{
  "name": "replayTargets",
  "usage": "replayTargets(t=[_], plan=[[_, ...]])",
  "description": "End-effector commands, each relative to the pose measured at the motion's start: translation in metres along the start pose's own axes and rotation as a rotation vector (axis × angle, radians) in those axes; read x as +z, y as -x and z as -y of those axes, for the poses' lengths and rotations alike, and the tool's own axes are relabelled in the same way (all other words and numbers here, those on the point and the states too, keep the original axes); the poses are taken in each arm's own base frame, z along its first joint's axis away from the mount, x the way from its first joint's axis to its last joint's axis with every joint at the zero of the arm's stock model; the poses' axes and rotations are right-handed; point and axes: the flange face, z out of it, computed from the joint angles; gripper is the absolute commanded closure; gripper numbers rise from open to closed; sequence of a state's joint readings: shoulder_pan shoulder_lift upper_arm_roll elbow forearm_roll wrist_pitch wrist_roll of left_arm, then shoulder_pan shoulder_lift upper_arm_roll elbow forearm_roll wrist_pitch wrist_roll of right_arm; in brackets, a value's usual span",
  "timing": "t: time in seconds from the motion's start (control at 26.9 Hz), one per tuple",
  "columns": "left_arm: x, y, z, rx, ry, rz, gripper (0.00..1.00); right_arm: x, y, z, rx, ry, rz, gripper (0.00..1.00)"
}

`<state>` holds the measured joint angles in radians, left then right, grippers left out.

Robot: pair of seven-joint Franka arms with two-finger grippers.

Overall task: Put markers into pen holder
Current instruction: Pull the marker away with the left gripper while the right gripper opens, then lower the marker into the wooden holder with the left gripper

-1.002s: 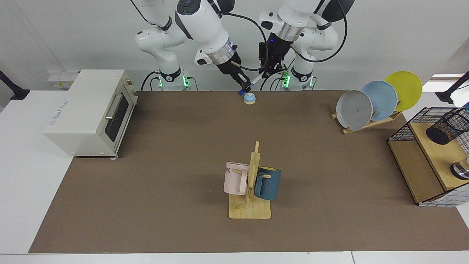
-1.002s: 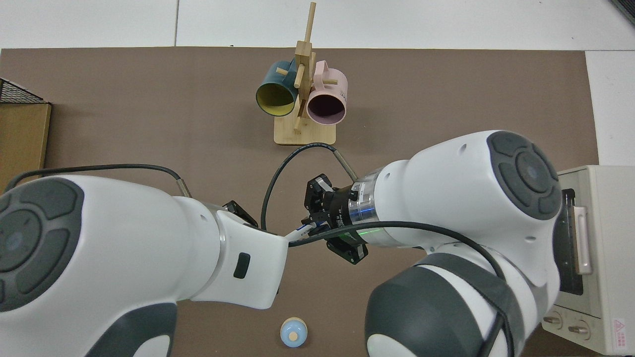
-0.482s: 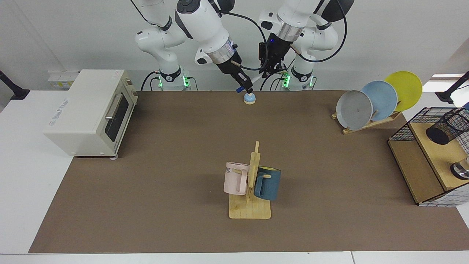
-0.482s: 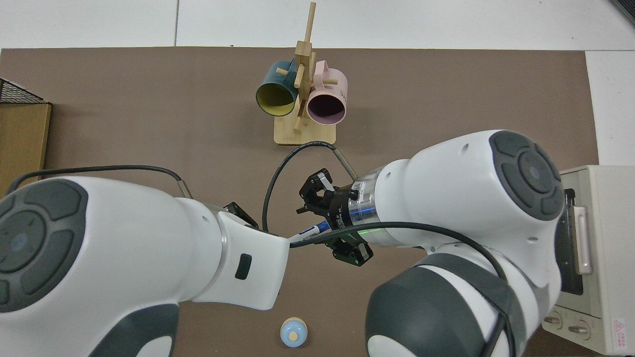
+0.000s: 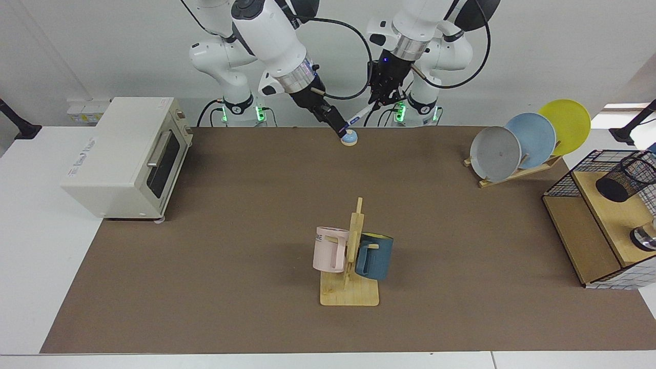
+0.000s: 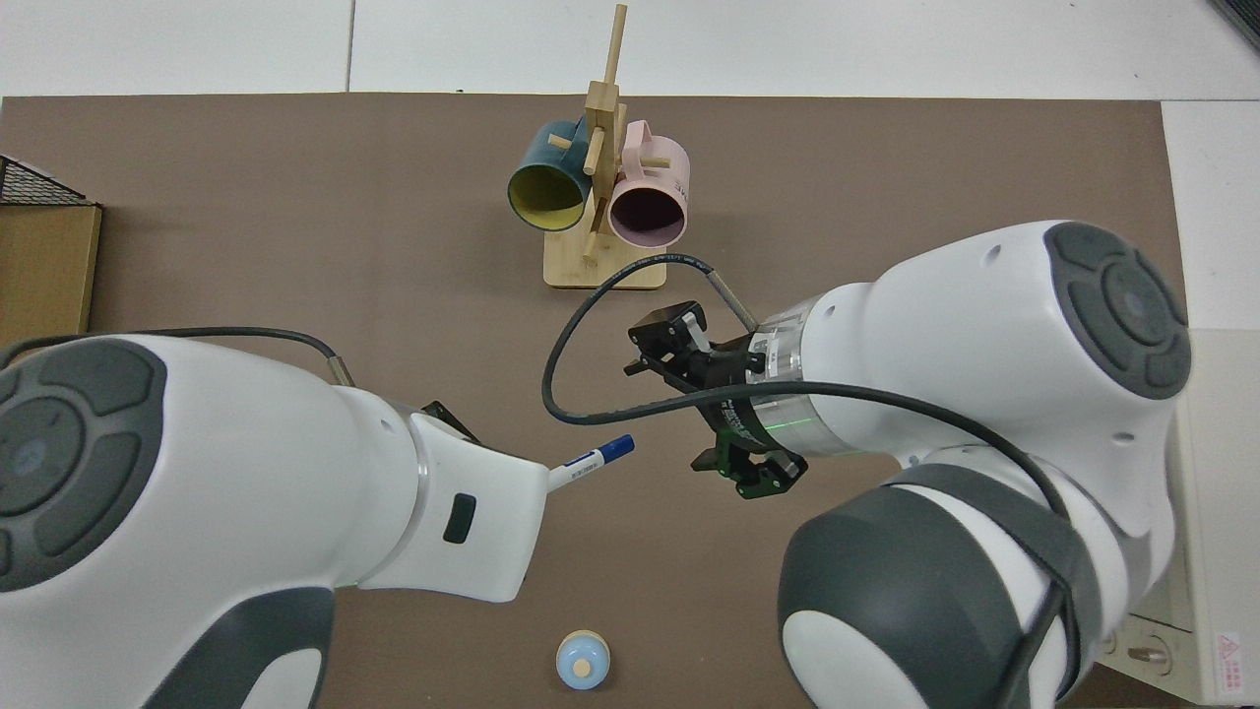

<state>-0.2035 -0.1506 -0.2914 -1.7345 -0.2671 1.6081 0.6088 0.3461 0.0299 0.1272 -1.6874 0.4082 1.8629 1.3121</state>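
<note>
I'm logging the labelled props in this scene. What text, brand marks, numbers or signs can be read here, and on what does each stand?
"ME": end of a dark printed band on the pink mug; the rest is hidden.
Toaster oven: side logo too blurred to read.
Toaster oven, top view: red warning triangle sticker, print unreadable.
Marker: barrel print too small to read.

brown mat point(image 5: 246, 230): toaster oven point(image 5: 123, 156), mug rack point(image 5: 351, 287), plate rack point(image 5: 517, 171), blue knob point(image 5: 349, 137).

You see a matt brown table mat point(image 5: 230, 246), smooth and cloth-like. The mug rack point(image 5: 350, 292) is pale bare wood. The two arms point(image 6: 984, 335) have glossy white plastic shells. The pen holder point(image 5: 622, 178), far right, is black wire mesh. The marker point(image 6: 591, 461) looks like smooth white plastic.
</note>
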Motion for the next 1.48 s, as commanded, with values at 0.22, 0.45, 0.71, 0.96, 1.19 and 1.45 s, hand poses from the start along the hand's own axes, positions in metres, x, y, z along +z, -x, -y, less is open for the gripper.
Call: replayTargets(t=[0.22, 0.45, 0.71, 0.96, 1.19, 1.45], plan=[[-0.011, 0.045, 0.041, -0.070, -0.121, 0.118, 1.00, -0.019, -0.050, -0.022, -0.392, 0.164, -0.157, 0.00], [-0.019, 0.071, 0.076, -0.112, -0.185, 0.165, 1.00, -0.034, -0.076, -0.040, -0.673, 0.289, -0.179, 0.00], [-0.034, 0.116, 0.113, -0.064, -0.271, 0.326, 1.00, -0.053, -0.101, -0.060, -0.916, 0.428, -0.183, 0.00], [-0.054, 0.175, 0.159, 0.059, -0.298, 0.475, 1.00, -0.069, -0.130, -0.073, -0.959, 0.451, -0.179, 0.00], [-0.077, 0.202, 0.184, 0.164, -0.337, 0.608, 1.00, -0.089, -0.152, -0.086, -0.930, 0.419, -0.181, 0.00], [-0.102, 0.244, 0.217, 0.304, -0.394, 0.752, 1.00, -0.091, -0.159, -0.090, -0.916, 0.417, -0.182, 0.00]])
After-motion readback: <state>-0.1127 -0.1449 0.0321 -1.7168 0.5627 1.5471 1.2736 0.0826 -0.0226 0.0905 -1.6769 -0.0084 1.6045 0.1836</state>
